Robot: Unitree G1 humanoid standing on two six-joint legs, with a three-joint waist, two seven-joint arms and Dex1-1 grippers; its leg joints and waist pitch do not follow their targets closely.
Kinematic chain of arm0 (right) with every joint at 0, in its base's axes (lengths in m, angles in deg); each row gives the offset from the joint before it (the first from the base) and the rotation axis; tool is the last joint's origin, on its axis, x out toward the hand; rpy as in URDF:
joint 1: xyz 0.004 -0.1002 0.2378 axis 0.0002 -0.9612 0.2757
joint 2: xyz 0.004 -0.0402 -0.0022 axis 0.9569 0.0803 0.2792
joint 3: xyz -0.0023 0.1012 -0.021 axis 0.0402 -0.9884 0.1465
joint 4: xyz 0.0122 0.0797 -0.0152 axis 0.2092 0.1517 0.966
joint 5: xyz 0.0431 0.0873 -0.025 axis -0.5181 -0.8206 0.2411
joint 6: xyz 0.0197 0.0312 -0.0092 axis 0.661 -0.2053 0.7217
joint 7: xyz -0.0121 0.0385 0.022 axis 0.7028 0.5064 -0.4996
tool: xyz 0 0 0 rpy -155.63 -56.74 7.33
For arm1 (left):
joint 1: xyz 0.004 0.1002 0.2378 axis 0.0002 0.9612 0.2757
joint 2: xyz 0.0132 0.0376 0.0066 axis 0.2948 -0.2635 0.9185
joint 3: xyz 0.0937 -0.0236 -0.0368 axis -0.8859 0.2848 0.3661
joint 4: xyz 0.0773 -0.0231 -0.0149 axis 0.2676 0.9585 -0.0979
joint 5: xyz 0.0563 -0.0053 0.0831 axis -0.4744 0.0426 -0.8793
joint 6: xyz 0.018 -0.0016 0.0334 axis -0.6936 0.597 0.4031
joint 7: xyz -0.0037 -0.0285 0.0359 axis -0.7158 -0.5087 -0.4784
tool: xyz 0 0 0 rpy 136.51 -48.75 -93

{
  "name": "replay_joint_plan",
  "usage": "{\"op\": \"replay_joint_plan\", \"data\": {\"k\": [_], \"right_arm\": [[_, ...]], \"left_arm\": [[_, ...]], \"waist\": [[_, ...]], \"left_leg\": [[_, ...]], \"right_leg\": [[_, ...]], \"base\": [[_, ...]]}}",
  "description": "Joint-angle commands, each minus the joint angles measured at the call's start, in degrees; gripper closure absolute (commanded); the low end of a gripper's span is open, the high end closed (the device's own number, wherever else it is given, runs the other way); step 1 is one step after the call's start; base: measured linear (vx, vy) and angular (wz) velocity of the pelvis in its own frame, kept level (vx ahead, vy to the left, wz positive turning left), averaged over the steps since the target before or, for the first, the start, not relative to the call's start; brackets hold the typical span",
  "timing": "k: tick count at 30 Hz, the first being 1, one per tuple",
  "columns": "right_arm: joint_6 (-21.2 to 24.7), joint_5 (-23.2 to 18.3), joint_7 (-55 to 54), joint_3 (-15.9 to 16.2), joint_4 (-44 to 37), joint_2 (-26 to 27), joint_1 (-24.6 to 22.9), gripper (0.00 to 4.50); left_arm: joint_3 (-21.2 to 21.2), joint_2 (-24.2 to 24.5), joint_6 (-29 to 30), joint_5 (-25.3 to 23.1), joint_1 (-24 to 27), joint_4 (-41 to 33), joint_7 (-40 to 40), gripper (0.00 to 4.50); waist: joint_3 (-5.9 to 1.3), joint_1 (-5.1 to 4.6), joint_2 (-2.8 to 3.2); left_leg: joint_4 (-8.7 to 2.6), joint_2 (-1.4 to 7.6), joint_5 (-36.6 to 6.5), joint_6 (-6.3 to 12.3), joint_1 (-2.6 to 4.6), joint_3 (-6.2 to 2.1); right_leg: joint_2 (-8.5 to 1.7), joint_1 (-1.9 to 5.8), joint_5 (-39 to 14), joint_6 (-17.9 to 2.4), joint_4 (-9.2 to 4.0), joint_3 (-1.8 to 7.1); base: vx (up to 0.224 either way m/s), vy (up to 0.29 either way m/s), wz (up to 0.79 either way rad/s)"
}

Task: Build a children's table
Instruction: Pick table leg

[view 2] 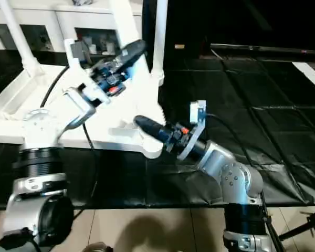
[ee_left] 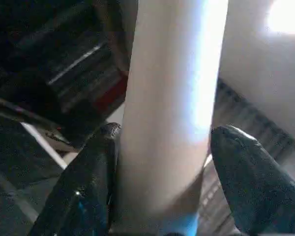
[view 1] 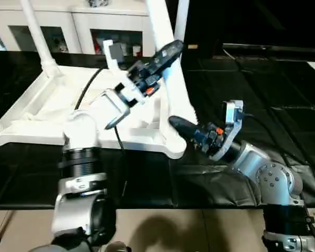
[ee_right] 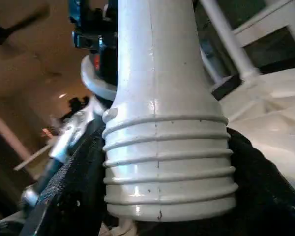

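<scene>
Your right gripper point(ee_right: 157, 216) clamps the leg point(view 1: 170, 79) at its threaded base, just above the tabletop point(view 1: 47, 113) corner socket point(view 1: 174, 142), apparently to steer it in. Your left gripper point(ee_left: 162, 187) straddles the shaft higher up, fingers point(ee_left: 83, 191) not visibly pressing, likely steadying it upright.

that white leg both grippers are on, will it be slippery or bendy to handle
The leg looks like glossy smooth plastic, so probably slippery along the shaft. Its ribbed base between the right gripper's fingers should slip less. It appears a straight rigid tube, likely light, unlikely to flex.
</scene>
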Motion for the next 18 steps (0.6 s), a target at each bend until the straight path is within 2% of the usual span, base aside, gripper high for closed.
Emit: {"op": "replay_joint_plan", "data": {"k": [1,4,7,8,9,10,11,12,14,16,17,18], "right_arm": [[1.27,-0.08,-0.62,0.85,-0.59,-0.88,-1.04,1.76],[2.33,-1.43,0.24,1.37,-1.50,-1.78,-1.85,1.76],[2.35,-1.46,0.09,1.44,-1.97,-1.94,-2.19,1.76],[2.22,-1.36,0.02,1.46,-2.01,-1.94,-2.22,1.76],[1.66,-0.98,-0.11,1.50,-2.07,-1.96,-2.26,1.76],[1.49,-0.86,-0.13,1.50,-2.06,-1.97,-2.26,1.76],[-0.12,0.27,-0.38,1.94,-2.18,-2.06,-2.27,1.76],[-0.62,0.63,-0.47,2.08,-2.24,-2.10,-2.28,1.76],[-1.33,1.04,-1.07,2.27,-2.29,-2.24,-2.23,1.76],[-1.82,1.33,-1.82,2.05,-1.57,-2.45,-2.12,1.20],[-3.01,2.77,-3.62,1.98,-0.64,-2.34,-1.89,1.20],[-2.29,2.45,-3.86,1.99,-0.61,-2.41,-1.83,1.06]], "left_arm": [[-2.32,0.33,1.61,2.05,-0.40,-0.91,-3.92,1.70],[-3.16,1.66,3.48,3.80,-0.47,-0.49,-7.44,1.95],[-3.11,2.30,4.82,4.94,-0.55,-0.46,-9.06,2.21],[-3.04,2.33,4.88,5.04,-0.56,-0.45,-9.13,2.34],[-2.79,2.34,4.88,5.21,-0.68,-0.25,-9.16,2.37],[-2.72,2.33,4.82,5.19,-0.73,-0.14,-9.13,2.40],[-2.82,2.54,4.22,4.41,-0.85,0.19,-9.22,2.42],[-2.89,2.61,4.03,4.15,-0.88,0.26,-9.26,2.42],[-3.20,2.95,3.38,3.34,-1.04,0.58,-9.51,2.43],[-3.87,3.34,1.98,2.02,-1.12,1.02,-9.42,2.43],[-4.48,3.83,0.97,0.78,-1.15,1.10,-9.11,2.43],[-5.23,4.48,-0.50,-1.09,-1.22,1.00,-8.55,2.44]], "waist": [[-4.59,-0.04,1.04],[-4.63,0.03,0.84],[-4.56,-0.09,1.08],[-4.56,-0.10,0.98],[-4.55,-0.06,1.19],[-4.55,-0.04,1.14],[-4.53,-0.08,1.57],[-4.53,-0.16,1.41],[-4.56,-0.07,1.48],[-4.58,-0.09,1.34],[-4.59,-0.07,1.14],[-4.58,-0.09,1.44]], "left_leg": [[-3.86,1.19,-10.52,0.15,0.74,-0.56],[-3.91,1.21,-10.44,-0.09,0.81,-0.54],[-3.97,1.21,-11.40,-0.41,0.82,-0.59],[-3.95,1.17,-11.50,-0.48,0.84,-0.56],[-3.96,1.18,-11.53,-0.62,0.79,-0.62],[-3.96,1.17,-11.49,-0.60,0.83,-0.60],[-4.01,1.24,-11.91,-0.77,0.88,-0.66],[-4.00,1.21,-12.10,-0.83,0.90,-0.65],[-3.96,1.05,-11.87,-0.64,0.86,-0.61],[-3.94,0.96,-10.99,-0.31,0.71,-0.56],[-3.96,1.01,-10.46,-0.29,0.67,-0.56],[-3.99,1.07,-10.49,-0.48,0.72,-0.62]], "right_leg": [[-4.68,3.55,-16.50,-6.63,-5.21,2.89],[-4.63,3.63,-16.76,-6.19,-5.22,2.97],[-4.62,3.51,-17.36,-6.22,-5.33,2.92],[-4.63,3.55,-17.54,-6.11,-5.33,2.92],[-4.68,3.57,-18.18,-5.83,-5.43,2.92],[-4.67,3.53,-18.17,-5.83,-5.44,2.92],[-4.65,3.44,-18.42,-5.70,-5.53,2.88],[-4.61,3.44,-18.52,-5.60,-5.53,2.86],[-4.61,3.54,-18.98,-5.38,-5.58,2.87],[-4.55,3.61,-19.49,-4.71,-5.59,2.88],[-4.61,3.54,-19.63,-4.38,-5.60,2.89],[-4.57,3.46,-19.75,-4.23,-5.55,2.89]], "base": [[0.000,0.000,0.00],[0.000,0.000,0.00],[0.000,0.000,0.00],[0.000,0.000,0.00],[0.000,0.000,0.00],[0.000,0.000,0.00],[0.000,0.000,0.00],[0.000,0.000,0.00],[0.000,0.000,0.00],[0.000,0.000,0.00],[0.000,0.000,0.00],[0.000,0.000,0.00]]}}
